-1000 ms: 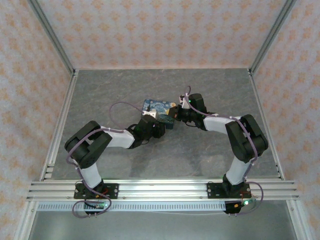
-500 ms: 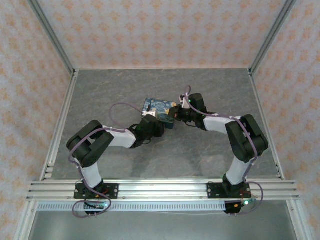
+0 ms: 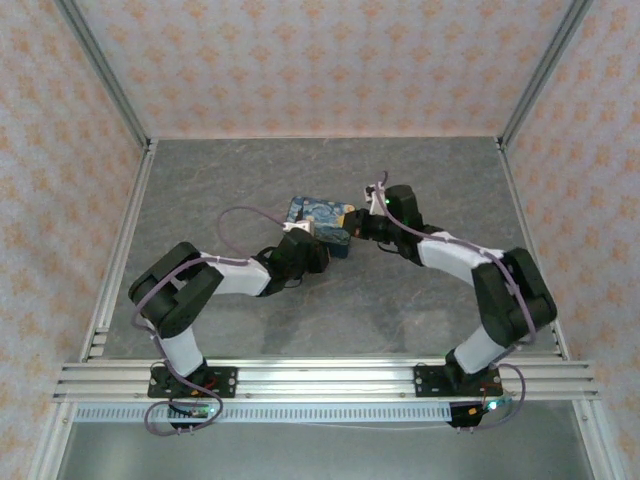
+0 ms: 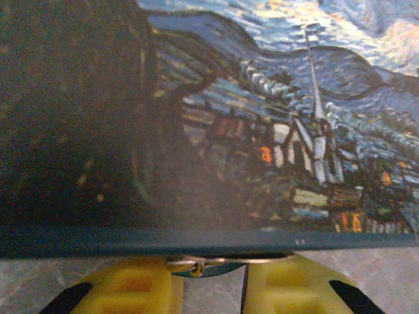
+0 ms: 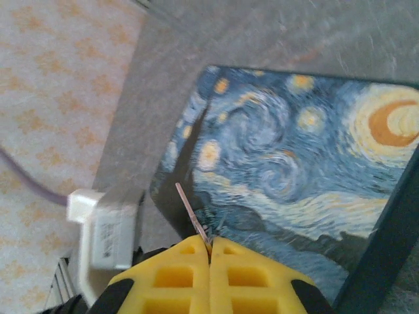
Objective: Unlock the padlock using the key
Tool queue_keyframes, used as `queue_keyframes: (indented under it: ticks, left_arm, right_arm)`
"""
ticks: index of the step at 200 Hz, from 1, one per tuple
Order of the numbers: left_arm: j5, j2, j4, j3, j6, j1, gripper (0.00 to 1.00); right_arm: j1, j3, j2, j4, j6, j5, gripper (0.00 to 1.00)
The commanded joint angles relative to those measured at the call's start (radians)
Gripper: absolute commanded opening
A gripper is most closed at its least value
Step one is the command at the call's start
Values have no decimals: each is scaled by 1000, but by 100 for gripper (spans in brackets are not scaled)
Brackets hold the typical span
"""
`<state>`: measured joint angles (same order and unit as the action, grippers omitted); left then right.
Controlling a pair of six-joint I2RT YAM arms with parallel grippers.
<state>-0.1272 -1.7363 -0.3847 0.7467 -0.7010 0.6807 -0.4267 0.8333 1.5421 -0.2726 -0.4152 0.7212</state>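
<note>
A robot lab cell: aluminium-profile frame (image 3: 105,70), patterned panel walls (image 3: 320,60), grey desk (image 3: 250,170), mounting rail (image 3: 320,378) at 6 o'clock.

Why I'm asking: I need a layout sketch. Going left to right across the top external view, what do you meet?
left arm's elbow → night-sky box → right gripper at the box's right end → right arm's elbow
</note>
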Motion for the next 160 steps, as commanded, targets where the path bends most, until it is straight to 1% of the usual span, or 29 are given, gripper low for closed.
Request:
queue_keyframes:
  ticks: [1, 40, 64, 91, 120, 140, 160]
  left_arm:
    - [-47, 72, 46, 41, -57, 0, 25]
    - [-108, 117, 125, 57, -125, -6, 26]
    - [-154, 127, 156, 74, -154, -11, 25]
    - [-172, 140, 182, 83, -187, -12, 25]
    - [-177, 151, 195, 86, -215, -12, 25]
    - [-184, 156, 199, 88, -229, -13, 25]
    - [-189, 163, 197, 84, -243, -12, 25]
  right_arm:
    - [-7, -65, -103, 12, 117, -62, 0]
    - [-17, -242, -271, -18, 181, -101, 0]
    - [-63, -351, -353, -54, 207, -157, 0]
    - [-123, -473, -424, -152, 201, -234, 0]
    - [-187, -529, -404, -233, 205, -285, 0]
    - [-201, -539, -364, -287, 201, -280, 0]
    - [-202, -537, -286, -341, 188, -265, 0]
